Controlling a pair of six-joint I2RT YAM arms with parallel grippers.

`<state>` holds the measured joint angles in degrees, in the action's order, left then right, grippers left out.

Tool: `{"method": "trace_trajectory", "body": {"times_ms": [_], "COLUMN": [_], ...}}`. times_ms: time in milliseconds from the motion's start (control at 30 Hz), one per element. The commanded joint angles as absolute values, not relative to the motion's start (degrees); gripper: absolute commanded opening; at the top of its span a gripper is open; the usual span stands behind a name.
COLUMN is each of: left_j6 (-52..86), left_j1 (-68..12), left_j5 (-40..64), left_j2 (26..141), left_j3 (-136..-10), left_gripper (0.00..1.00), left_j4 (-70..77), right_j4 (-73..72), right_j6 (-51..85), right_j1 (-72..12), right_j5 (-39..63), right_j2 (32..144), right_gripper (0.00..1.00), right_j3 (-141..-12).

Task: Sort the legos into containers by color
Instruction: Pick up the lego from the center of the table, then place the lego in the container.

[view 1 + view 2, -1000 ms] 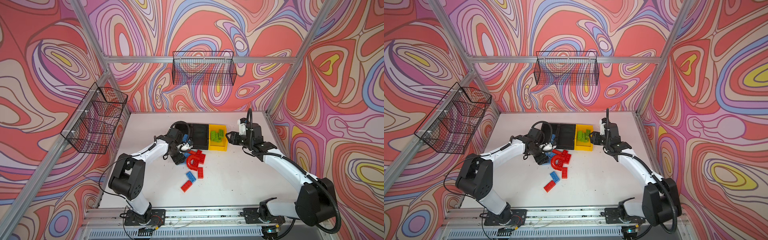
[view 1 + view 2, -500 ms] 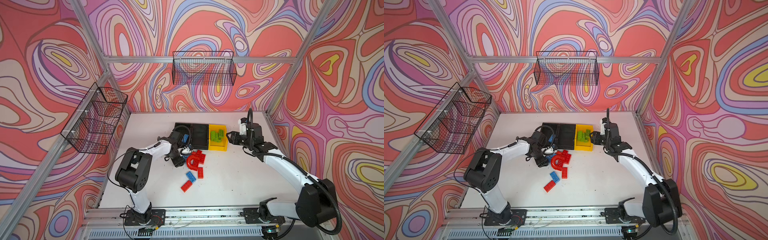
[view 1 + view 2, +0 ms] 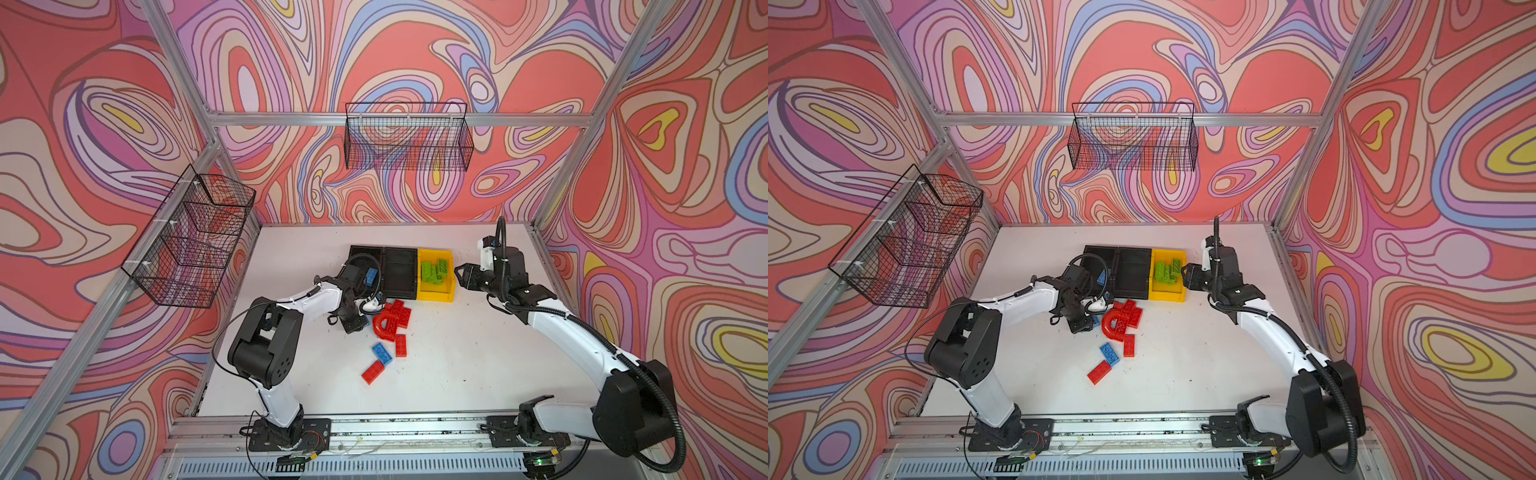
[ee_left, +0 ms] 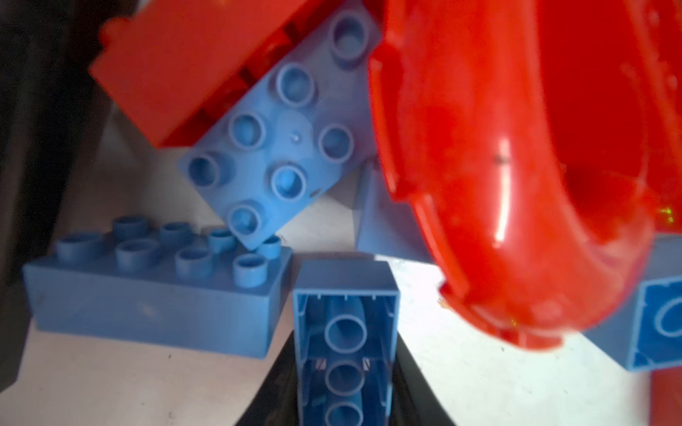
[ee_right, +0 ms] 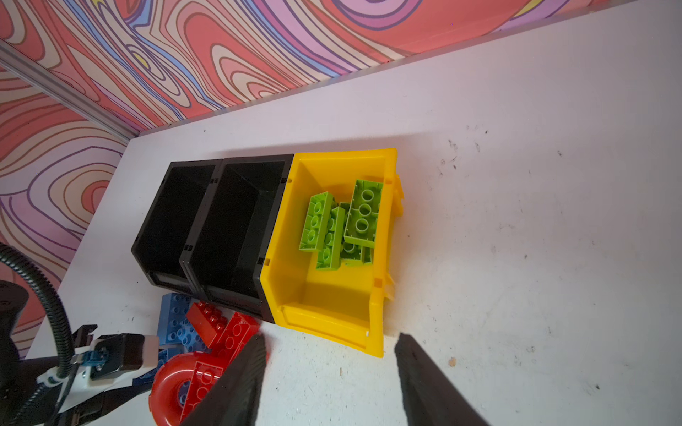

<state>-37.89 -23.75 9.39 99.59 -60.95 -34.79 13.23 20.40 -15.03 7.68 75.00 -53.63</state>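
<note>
Brick [image 4: 345,295], blue, is pinched by left gripper [image 4: 345,369] beside red arch [image 4: 516,184]; right gripper [image 5: 330,343] is held spread, empty, near yellow bin [image 5: 324,317].

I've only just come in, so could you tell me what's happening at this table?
Toy bricks are being sorted by colour into bins. The left gripper is shut on a blue brick in the pile of red and blue bricks in front of the black bins. The right gripper hangs open and empty beside the yellow bin, which holds the green bricks.
</note>
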Motion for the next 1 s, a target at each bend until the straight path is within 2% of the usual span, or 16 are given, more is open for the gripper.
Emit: {"method": "trace_trajectory", "body": {"times_ms": [0,167,300,533,667,867,967], "left_j6": [-37.8,-31.5,-20.7,-0.3,6.8,11.4,12.3], "left_j1": [-23.9,-22.1,-19.7,-17.3,-17.4,-17.4,-17.8], "left_j5": [11.1,16.6,16.3,15.4,9.8,1.0,0.8], "left_j2": [94.2,86.3,85.7,99.3,108.2,113.5,115.3], "left_j3": [-61.1,-59.9,-64.0,-82.3,-92.9,-94.0,-95.1], "left_gripper": [0.29,0.31,0.31,0.31,0.29,0.29,0.29], "left_j4": [-37.4,-34.0,-29.7,-29.4,-33.3,-32.7,-33.4], "right_j4": [14.8,14.0,12.7,11.8,12.2,12.6,12.3], "right_j6": [19.3,19.5,20.3,22.1,22.7,23.1,23.6], "right_j1": [-14.7,-14.8,-14.7,-14.8,-14.7,-14.7,-14.7], "right_j5": [6.9,8.3,9.4,9.0,8.3,7.1,7.6], "right_j2": [74.1,76.1,77.7,76.4,74.7,72.9,73.0], "right_gripper": [0.61,0.60,0.60,0.60,0.59,0.59,0.59], "right_j3": [-55.0,-55.2,-56.1,-54.6,-53.8,-52.4,-52.4]}}
